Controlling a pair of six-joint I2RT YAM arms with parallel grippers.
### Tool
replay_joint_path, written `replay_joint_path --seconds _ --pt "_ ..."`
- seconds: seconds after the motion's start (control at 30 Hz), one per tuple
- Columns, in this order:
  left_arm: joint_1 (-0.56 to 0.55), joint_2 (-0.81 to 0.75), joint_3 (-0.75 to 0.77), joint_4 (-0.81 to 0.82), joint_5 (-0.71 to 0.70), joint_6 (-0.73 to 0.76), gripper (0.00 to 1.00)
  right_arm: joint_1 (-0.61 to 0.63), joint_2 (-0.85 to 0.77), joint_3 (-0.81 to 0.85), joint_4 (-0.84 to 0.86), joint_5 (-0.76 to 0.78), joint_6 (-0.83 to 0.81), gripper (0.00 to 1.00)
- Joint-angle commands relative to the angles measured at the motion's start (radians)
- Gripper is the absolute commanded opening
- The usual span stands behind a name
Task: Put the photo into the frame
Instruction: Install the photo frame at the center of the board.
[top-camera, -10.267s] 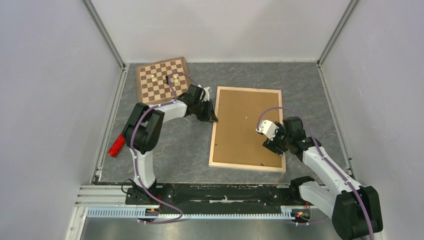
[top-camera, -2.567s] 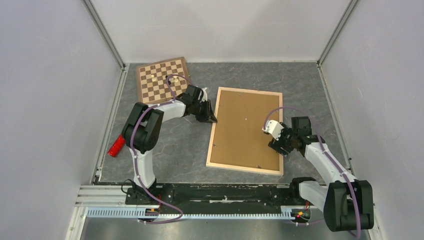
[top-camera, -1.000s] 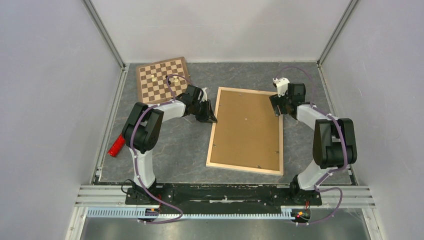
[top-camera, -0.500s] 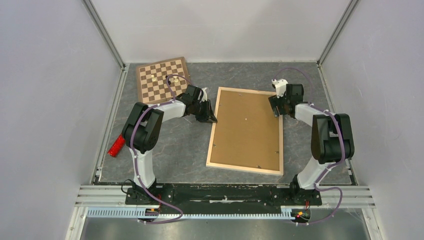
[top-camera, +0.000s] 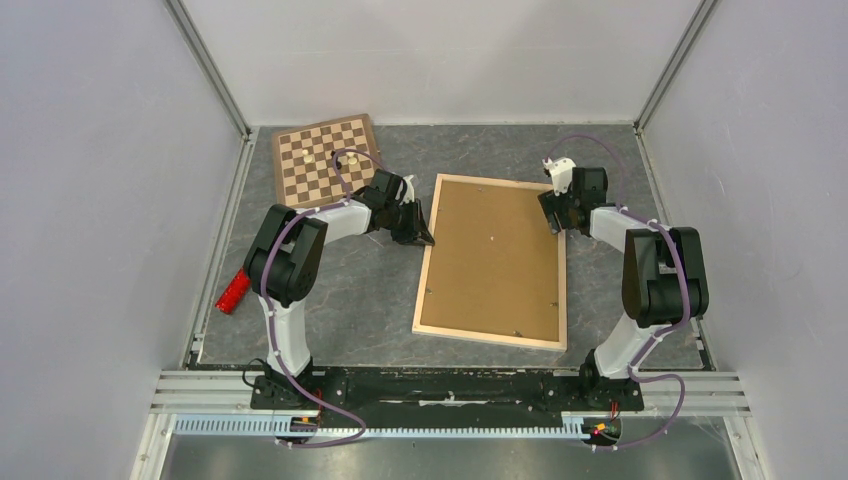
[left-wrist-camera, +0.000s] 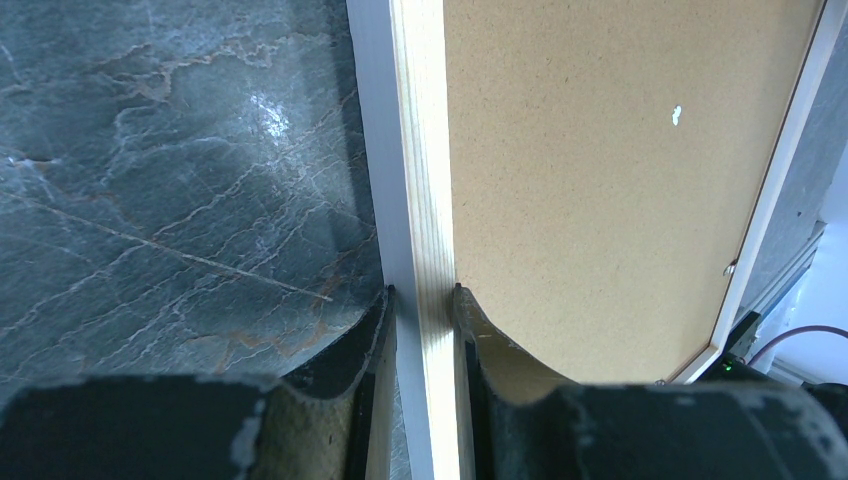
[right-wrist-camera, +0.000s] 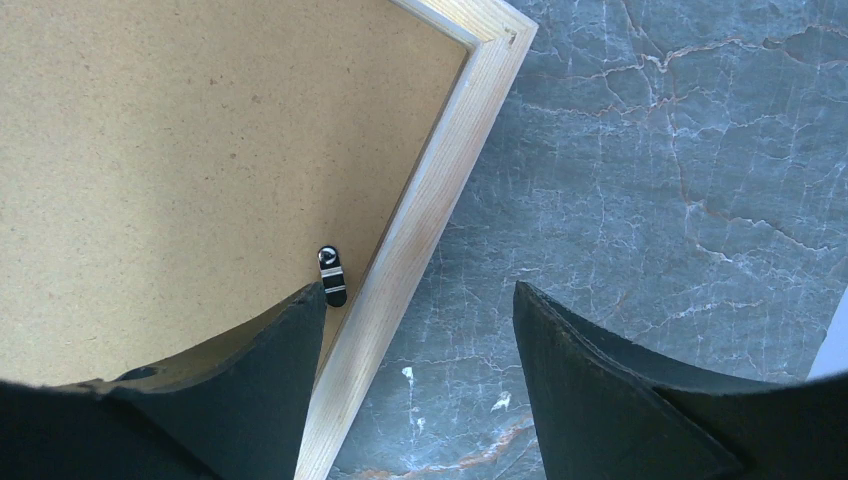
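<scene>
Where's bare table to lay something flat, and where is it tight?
Widest: near-left, between the frame and the left arm. Narrower: the far strip right of the chessboard. Tight: the frame's long bars, left gripper clamped on one, right gripper open astride the other.

Frame (left-wrist-camera: 420, 200): bare light wood with visible grain, matt. Its outer side face is painted white and smooth.
Backing board (left-wrist-camera: 600, 180) inside the frame: brown pressed fibre, matt, finely speckled.
Retaining clip (right-wrist-camera: 331, 272) at the frame's inner edge: dark metal, slightly shiny.
Table (left-wrist-camera: 150, 150) around the frame: dark grey marble-pattern surface, smooth, with soft glare.
</scene>
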Motion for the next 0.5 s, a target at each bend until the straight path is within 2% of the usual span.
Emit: replay_joint_path --seconds 0.0,0.47 --pt "0.007 0.054 -0.028 -0.106 -0.056 0.013 0.02 -0.009 -0.011 0.028 0.025 0.035 -0.022 0.71" --pt "0.005 0.054 -0.027 -0.109 -0.055 0.013 0.02 -0.009 0.006 0.047 0.030 0.065 -0.026 0.71"
